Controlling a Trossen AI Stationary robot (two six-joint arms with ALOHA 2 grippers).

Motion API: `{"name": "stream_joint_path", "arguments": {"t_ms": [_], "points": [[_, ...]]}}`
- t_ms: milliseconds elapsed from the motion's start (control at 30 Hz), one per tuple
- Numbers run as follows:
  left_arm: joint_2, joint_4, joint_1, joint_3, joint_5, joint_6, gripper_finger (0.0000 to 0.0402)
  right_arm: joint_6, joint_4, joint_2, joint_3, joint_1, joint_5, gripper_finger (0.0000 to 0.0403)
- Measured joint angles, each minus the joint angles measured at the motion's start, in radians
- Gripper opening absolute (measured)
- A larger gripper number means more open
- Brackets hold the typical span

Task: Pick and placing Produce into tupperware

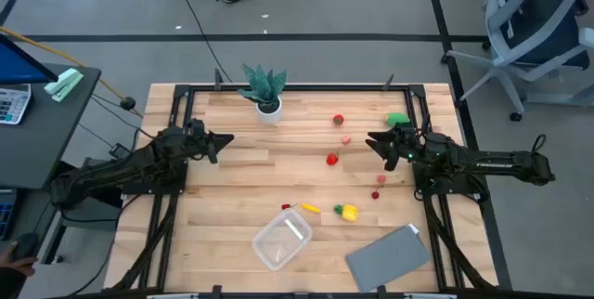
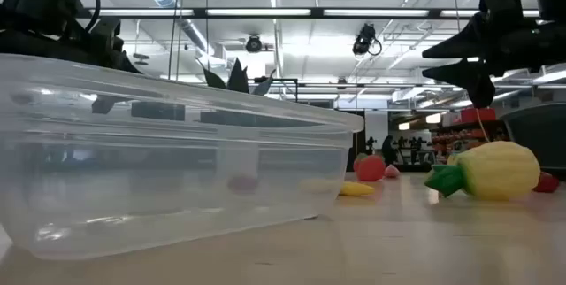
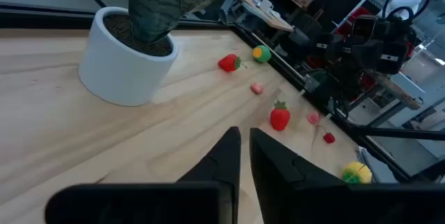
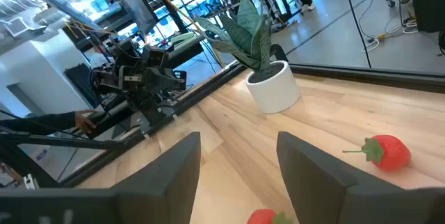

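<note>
The clear plastic box sits near the front edge of the wooden table, empty, with its long side slanted. In the low view its wall fills the left half of the picture. Just beside it to the right lies a flat grey sheet, also slanted, apart from the box.

A little farther back, between box and sheet, lie a yellow toy with a green end, a small yellow piece and a tiny red piece. The low view shows the yellow toy resting on the wood to the right of the box.

Two small red pieces lie near the right arm. In the middle of the table stands a red strawberry-like toy, with a pink piece and another red fruit beyond it.

The right gripper hangs above the table's right side, its fingers about half open with nothing between them. A green item lies just behind it.

The left gripper hangs over the left side, well apart from the toys, its fingers nearly together with only a thin gap, holding nothing.

At the back edge stands a spiky green plant in a white pot.
</note>
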Motion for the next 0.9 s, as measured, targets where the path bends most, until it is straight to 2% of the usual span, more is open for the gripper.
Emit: {"name": "stream_joint_path", "arguments": {"t_ms": [233, 600, 900], "points": [[0.0, 0.0, 0.0, 0.0, 0.0, 0.0, 0.003, 0.0, 0.0, 0.0, 0.0, 0.0, 0.0, 0.0199], [0.0, 0.0, 0.0, 0.0, 0.0, 0.0, 0.004, 0.0, 0.0, 0.0, 0.0, 0.0, 0.0, 0.0199], [0.0, 0.0, 0.0, 0.0, 0.0, 0.0, 0.0029, 0.0, 0.0, 0.0, 0.0, 0.0, 0.0, 0.0199]]}}
